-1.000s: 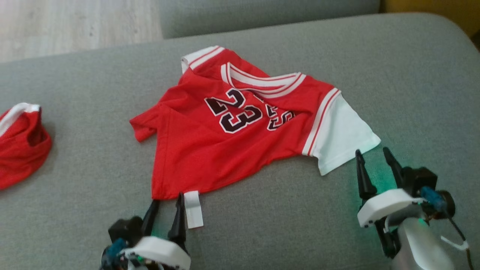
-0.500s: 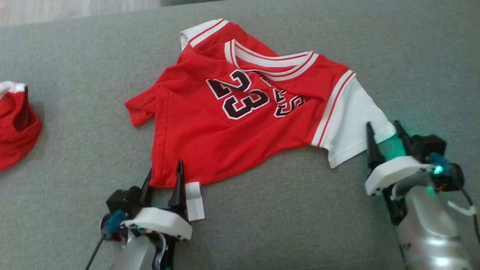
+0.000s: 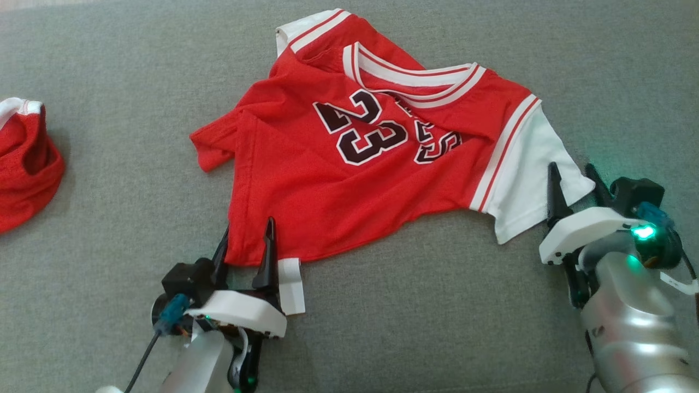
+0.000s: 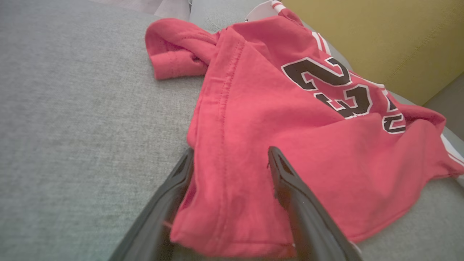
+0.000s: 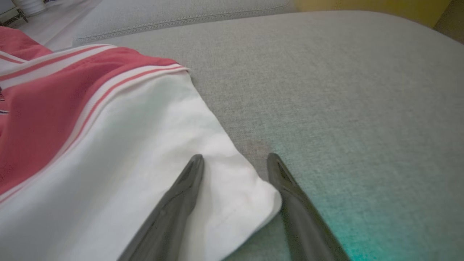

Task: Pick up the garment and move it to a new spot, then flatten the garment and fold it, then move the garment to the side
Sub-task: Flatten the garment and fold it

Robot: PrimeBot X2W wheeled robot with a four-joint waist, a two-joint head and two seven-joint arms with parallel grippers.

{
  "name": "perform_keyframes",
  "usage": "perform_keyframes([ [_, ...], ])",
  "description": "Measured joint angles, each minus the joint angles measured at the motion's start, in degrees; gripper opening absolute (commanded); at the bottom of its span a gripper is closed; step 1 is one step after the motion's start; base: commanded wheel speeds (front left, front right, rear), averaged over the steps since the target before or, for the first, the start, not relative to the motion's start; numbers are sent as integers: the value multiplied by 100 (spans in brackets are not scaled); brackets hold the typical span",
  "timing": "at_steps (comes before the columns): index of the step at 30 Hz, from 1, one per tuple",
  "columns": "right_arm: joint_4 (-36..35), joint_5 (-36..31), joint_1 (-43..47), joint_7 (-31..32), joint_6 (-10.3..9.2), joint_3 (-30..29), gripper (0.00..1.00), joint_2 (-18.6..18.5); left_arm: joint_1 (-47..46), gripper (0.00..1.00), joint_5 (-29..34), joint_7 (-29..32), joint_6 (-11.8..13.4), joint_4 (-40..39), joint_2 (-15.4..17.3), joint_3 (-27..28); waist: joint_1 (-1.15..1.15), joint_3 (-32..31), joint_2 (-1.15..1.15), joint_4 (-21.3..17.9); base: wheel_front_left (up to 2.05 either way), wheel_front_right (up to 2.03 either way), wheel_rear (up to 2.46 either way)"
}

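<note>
Head view: a red short-sleeved jersey with white trim and a black "23" (image 3: 327, 196) lies spread but rumpled on the grey fabric sofa cushion (image 3: 409, 327), directly ahead of both pincers. The left pincer (image 3: 247, 234) stands with its two dark fingers apart, straddling the near hem corner of the jersey. The left wrist view shows red cloth lying between the fingers, not clamped. A white label tab (image 3: 289, 284) hangs from the hem just to the right of this pincer.

The right pincer (image 3: 572, 169) is likewise wide. Its fingers bracket the outer corner of the white sleeve (image 3: 524, 180), with one finger over the cloth and the other over bare cushion beyond it.

Each pincer appears set on a corner at opposite ends of the jersey so that, once closed, the two grips can lift the cloth and pull it taut between them. The pick-up step is judged to be in hand, with no lift achieved. A second crumpled red cloth item (image 3: 22, 164) rests well to the left of the left pincer, apart from the jersey.
</note>
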Motion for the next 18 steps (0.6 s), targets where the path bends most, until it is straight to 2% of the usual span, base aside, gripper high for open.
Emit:
perform_keyframes([
  [1,47,75,-21,1,0,90,0,-16,-4,100,13,0,1,1,0,0,0,-1,0,13,0,0,0],
  [4,188,377,-82,2,1,224,0,-11,-8,100,23,1,-1,8,-5,-8,0,-20,0,44,0,0,0],
  [5,213,525,-77,1,1,271,0,-7,-7,47,22,5,-5,40,-10,-13,1,-65,0,58,0,0,0],
  [6,219,570,-69,2,1,294,0,-23,-1,0,21,11,-5,66,-9,-13,1,-100,0,62,0,0,0],
  [10,-12,877,158,9,1,332,0,-37,158,0,51,47,-7,44,-3,63,2,-297,0,77,0,0,0],
  [15,-1145,1419,838,82,1,365,0,-41,392,0,309,86,-38,-274,-2,402,1,-647,0,105,0,0,0],
  [18,-1851,1767,884,82,1,445,0,-88,410,0,569,86,-101,-545,-2,614,1,-883,0,119,0,0,0],
])
